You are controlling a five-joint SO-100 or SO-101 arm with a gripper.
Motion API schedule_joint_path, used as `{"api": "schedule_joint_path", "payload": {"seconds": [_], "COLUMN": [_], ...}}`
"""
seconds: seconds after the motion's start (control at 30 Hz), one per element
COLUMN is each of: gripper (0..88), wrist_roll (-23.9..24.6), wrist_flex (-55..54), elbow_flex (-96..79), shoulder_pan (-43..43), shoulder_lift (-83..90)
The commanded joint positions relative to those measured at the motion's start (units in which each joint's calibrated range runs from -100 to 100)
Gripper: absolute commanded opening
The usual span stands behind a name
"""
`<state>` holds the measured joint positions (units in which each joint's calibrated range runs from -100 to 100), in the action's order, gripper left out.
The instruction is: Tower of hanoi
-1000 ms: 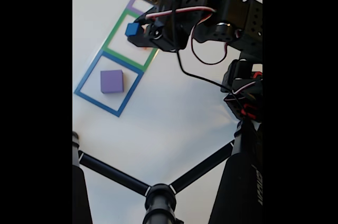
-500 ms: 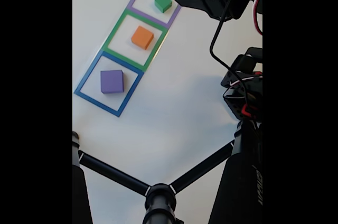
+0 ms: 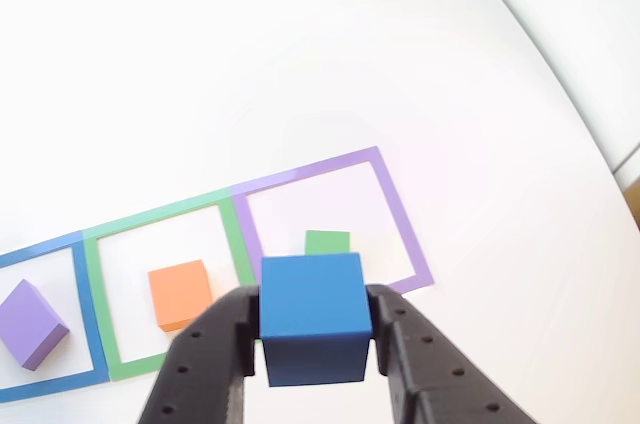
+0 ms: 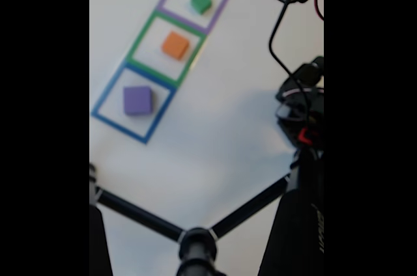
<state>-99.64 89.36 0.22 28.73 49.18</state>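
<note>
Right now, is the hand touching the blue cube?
Touching. In the other view, the hand has one finger pressed against each side of the blue cube, with no gap.

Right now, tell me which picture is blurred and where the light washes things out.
The fixed view is soft all over: the purple cube and tripod legs lack crisp edges. The other view is sharp on the blue cube, with the white table overexposed.

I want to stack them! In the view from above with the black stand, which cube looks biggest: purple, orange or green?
1. Purple foam cube
2. Orange foam cube
3. Green foam cube

The picture is blurry, and purple and orange look close.
</note>
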Motion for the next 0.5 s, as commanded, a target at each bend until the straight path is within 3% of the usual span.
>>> {"api": "schedule_joint_path", "payload": {"seconds": [0.0, 0.2, 0.47], "gripper": [3.3, 4.1, 3.9], "wrist_roll": [-0.36, -0.36, -0.36], "wrist_flex": [-0.94, -11.63, -50.65], "elbow_flex": [-1.49, -19.22, -54.95], "shoulder_pan": [4.73, 9.52, 10.77], "shoulder_lift": [1.41, 4.72, 5.53]}}
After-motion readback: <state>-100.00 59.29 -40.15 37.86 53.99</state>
